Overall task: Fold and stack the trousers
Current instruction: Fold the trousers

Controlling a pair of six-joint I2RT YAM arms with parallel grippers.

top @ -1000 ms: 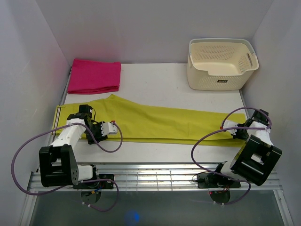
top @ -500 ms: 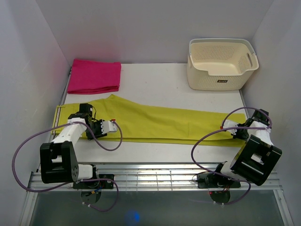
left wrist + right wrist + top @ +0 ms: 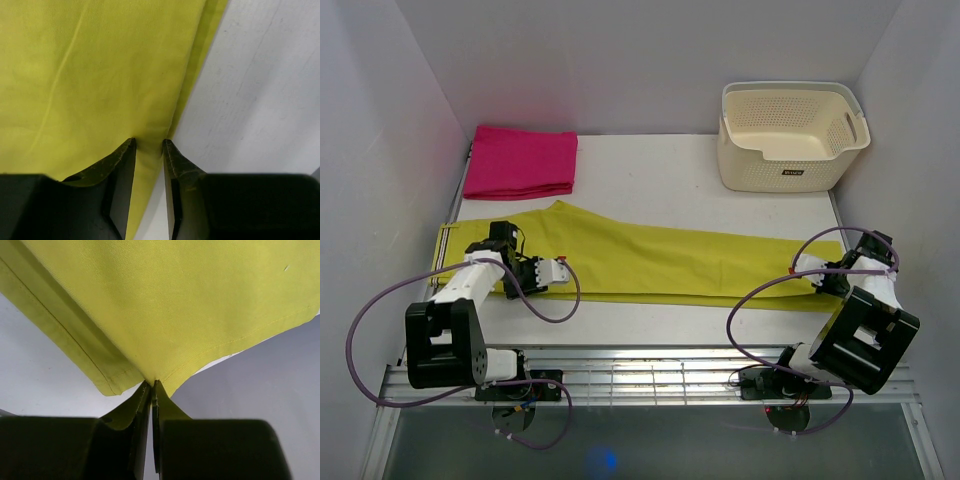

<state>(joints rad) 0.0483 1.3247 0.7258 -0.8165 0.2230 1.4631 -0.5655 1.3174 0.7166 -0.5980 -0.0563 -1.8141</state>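
**Trousers flat, long axis left-right**

The trousers (image 3: 660,258) lie across the table (image 3: 660,170), waist end on my left, cuffs on my right. My right gripper (image 3: 151,384) is clamped on a cuff corner. My left gripper (image 3: 149,142), fingers nearly together, is still closing on the near edge.

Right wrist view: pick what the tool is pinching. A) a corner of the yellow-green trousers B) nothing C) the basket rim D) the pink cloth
A: the right tool is closed on a stitched hem corner of the trousers.
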